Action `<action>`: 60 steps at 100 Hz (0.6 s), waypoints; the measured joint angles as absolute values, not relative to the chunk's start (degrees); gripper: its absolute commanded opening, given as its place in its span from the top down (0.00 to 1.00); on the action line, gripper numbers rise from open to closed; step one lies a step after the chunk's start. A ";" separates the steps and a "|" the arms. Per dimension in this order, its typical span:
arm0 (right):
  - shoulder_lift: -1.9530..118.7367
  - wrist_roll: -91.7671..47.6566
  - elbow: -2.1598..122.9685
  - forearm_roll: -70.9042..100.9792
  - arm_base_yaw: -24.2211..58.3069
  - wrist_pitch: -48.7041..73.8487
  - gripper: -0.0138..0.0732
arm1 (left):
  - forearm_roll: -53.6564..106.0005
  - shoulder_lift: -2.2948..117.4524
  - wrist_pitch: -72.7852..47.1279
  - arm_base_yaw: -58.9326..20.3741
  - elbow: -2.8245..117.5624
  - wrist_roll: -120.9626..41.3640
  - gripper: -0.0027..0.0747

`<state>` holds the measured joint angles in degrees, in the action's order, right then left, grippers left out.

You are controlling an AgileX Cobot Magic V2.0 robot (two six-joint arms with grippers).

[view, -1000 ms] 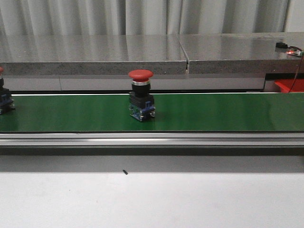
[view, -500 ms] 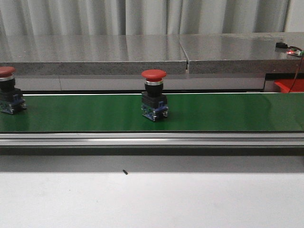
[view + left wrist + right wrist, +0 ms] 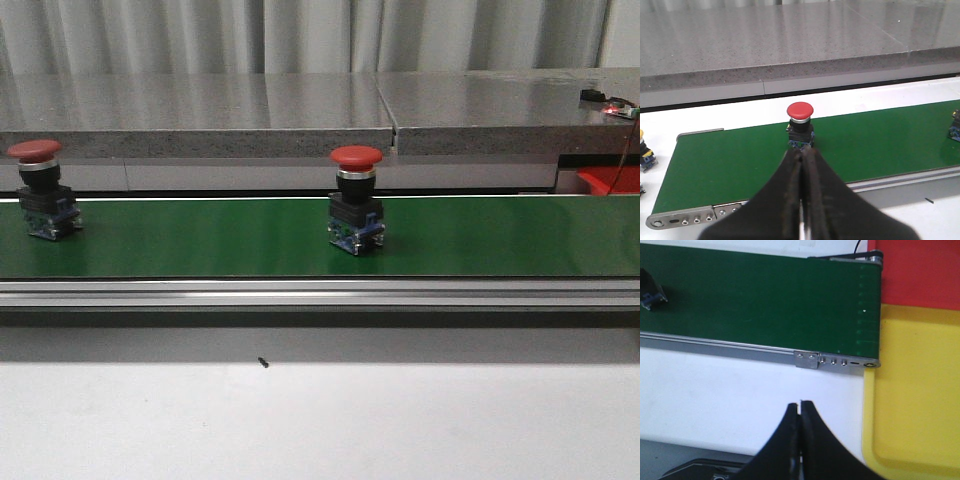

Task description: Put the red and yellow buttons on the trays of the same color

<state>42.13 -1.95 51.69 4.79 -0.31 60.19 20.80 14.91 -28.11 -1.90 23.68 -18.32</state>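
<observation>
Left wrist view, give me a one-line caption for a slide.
Closed left gripper faces a red mushroom-head push button standing upright on the green conveyor belt.

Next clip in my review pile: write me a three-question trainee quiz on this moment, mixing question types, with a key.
1. True or false: both buttons on the green belt in the front view have red caps.
2. Multiple choice: the left gripper is (A) shut on a button, (B) shut and holding nothing, (C) wide open.
3. Fill in: in the right wrist view, the tray nearest the right gripper is coloured ____.

Key
1. True: the middle button and the far-left button both have red caps.
2. B: its fingers meet short of the button, apart from it.
3. Yellow: the yellow tray lies past the belt's end, with the red tray beyond it.
</observation>
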 measured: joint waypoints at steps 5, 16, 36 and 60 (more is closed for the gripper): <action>43.97 -1.95 51.78 4.79 -0.31 60.19 0.92 | 20.80 14.91 -28.11 -1.90 23.68 -18.32 0.99; 47.29 -1.95 51.78 4.79 -0.31 59.71 0.92 | 20.80 14.91 -28.11 -1.90 23.68 -18.32 0.99; 51.70 -1.95 51.78 4.93 -0.31 58.69 0.86 | 20.80 14.91 -28.11 -1.90 23.68 -18.32 0.99; 52.30 -1.95 51.78 7.05 -0.31 57.11 0.28 | 20.80 14.91 -28.11 -1.90 23.68 -18.32 0.99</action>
<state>52.30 -1.95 51.78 7.05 -0.31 57.11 20.80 14.91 -28.11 -1.90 23.68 -18.32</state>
